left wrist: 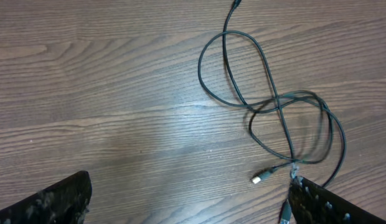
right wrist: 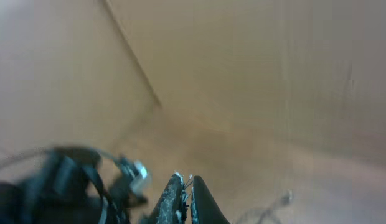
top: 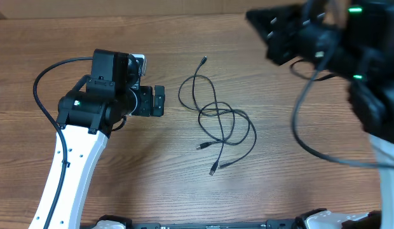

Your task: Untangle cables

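Lying in the middle of the brown wooden counter (top: 152,181), the thin black looped cables (top: 217,121) stretch from the top of the frame down toward the bottom. The black and white left arm (top: 98,95) is nearer. Its jaws are wide open and hold nothing. The cables sit just to the right of them. In the left wrist view, a small silver plug (left wrist: 258,178) lies close to the finger (left wrist: 342,208) at the lower right. The dark right arm (top: 311,35) is high in the upper right corner, well apart. Its jaws are pressed together and look empty. The left arm looks best placed to reach first.
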`<action>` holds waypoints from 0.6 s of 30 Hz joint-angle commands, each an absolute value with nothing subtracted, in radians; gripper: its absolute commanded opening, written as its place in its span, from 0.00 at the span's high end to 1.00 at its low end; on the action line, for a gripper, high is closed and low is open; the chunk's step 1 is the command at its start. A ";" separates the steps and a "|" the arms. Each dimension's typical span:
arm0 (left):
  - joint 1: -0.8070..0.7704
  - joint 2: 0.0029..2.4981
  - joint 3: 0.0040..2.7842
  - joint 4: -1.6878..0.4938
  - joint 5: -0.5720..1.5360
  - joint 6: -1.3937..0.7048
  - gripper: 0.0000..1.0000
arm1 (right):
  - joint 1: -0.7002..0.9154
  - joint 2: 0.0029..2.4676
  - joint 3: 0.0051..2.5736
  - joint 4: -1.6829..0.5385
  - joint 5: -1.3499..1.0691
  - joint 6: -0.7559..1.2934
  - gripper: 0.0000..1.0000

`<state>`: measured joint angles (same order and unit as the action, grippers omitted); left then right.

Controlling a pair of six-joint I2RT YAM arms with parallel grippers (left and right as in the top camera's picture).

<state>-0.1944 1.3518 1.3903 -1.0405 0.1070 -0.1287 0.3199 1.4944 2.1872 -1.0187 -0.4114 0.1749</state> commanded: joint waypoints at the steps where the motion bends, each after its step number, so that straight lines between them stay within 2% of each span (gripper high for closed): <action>1: -0.190 1.361 1.410 -1.040 0.101 -0.135 0.01 | 0.280 1.487 2.325 -1.017 -0.392 0.210 0.96; 6: -0.190 1.361 1.410 -1.040 0.101 -0.135 0.00 | 0.268 1.490 2.350 -1.087 -0.300 0.207 0.96; 8: -0.190 1.361 1.410 -1.040 0.101 -0.135 0.00 | 0.268 1.505 2.337 -1.150 -0.254 0.181 0.92; 13: -0.190 1.361 1.410 -1.040 0.101 -0.135 0.00 | 0.268 1.579 2.310 -1.273 -0.146 0.148 0.64; 14: -0.190 1.361 1.410 -1.040 0.101 -0.135 0.00 | 0.268 1.605 2.310 -1.297 -0.120 0.148 0.56; 15: -0.190 1.361 1.410 -1.040 0.101 -0.135 0.00 | 0.268 1.640 2.310 -1.325 -0.101 0.147 0.39; 18: -0.190 1.361 1.410 -1.040 0.101 -0.135 0.00 | 0.268 1.712 2.310 -1.367 -0.099 0.147 0.20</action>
<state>-0.1944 1.3518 1.3903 -1.0405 0.1074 -0.1287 0.2745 1.6386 2.3188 -1.3453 -0.1623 0.1543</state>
